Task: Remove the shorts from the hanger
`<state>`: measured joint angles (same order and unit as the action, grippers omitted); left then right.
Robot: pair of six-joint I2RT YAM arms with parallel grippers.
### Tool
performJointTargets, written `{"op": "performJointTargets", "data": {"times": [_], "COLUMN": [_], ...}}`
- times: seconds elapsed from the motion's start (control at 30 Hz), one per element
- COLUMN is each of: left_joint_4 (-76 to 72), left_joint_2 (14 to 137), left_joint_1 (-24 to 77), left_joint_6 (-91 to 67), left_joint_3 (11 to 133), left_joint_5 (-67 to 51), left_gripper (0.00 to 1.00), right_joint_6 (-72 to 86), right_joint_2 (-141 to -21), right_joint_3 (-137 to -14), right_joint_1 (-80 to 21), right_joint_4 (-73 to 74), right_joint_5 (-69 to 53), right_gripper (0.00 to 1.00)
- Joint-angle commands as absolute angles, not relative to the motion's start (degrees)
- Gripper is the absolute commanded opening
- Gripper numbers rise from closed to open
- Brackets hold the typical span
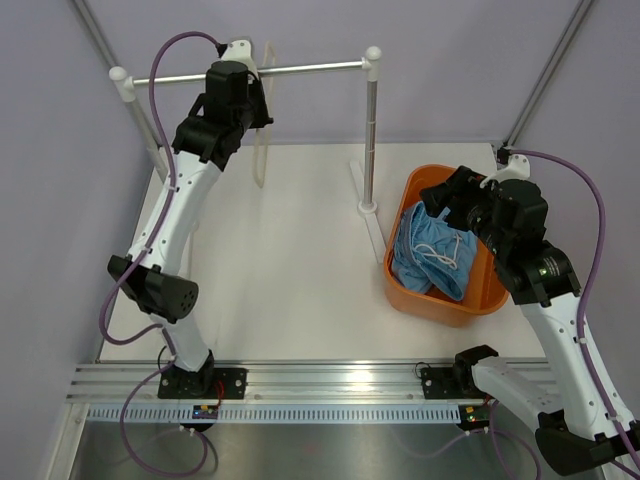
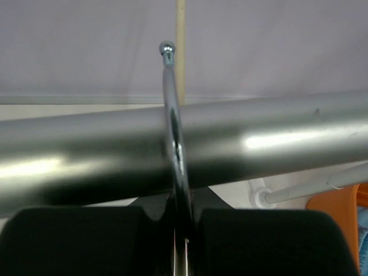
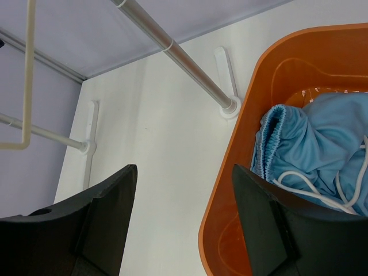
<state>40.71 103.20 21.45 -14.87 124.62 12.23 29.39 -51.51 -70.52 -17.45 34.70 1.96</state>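
From above, we see the shorts (image 1: 432,255) heaped in the orange tub (image 1: 436,312) at 3 o'clock, the cream hanger (image 1: 261,160) on the rail (image 1: 310,69) at 11 o'clock. In the left wrist view, our left gripper (image 2: 181,241) pinches the hanger's metal hook (image 2: 171,115). In the right wrist view, our right gripper (image 3: 184,213) is spread above the tub's rim.

**Three cameras, one bin in common**

Top view looks down from behind the bases across the worktop (image 1: 290,260). Left wrist view sits tight on the rail (image 2: 259,138), just beyond the left hand (image 2: 184,230). Right wrist view peers down past the right hand (image 3: 184,218). All three catch the orange bin (image 1: 450,308).
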Motion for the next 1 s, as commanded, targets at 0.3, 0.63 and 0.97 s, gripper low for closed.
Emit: {"op": "performJointTargets", "data": {"times": [0.3,0.63,0.97], "left_joint_4": [36.65,37.18,36.65], "left_joint_2": [94.32,88.61,78.58], "left_joint_1": [21.18,21.27,21.88], "left_joint_6": [-16.96,-16.09,-16.52], "left_joint_3": [111.36,111.53,105.21], "left_joint_5": [10.11,11.07,12.65], "left_gripper": [0.13,0.46,0.53], "right_joint_6": [29.88,29.44,28.92], "right_joint_2": [-50.63,-49.92,-49.40], "right_joint_3": [-68.99,-69.17,-68.73], "right_joint_1": [-17.31,-17.23,-17.23], "right_joint_4": [31.91,32.17,32.17], "right_joint_5": [0.35,0.79,0.97], "right_gripper": [0.75,0.76,0.77]}}
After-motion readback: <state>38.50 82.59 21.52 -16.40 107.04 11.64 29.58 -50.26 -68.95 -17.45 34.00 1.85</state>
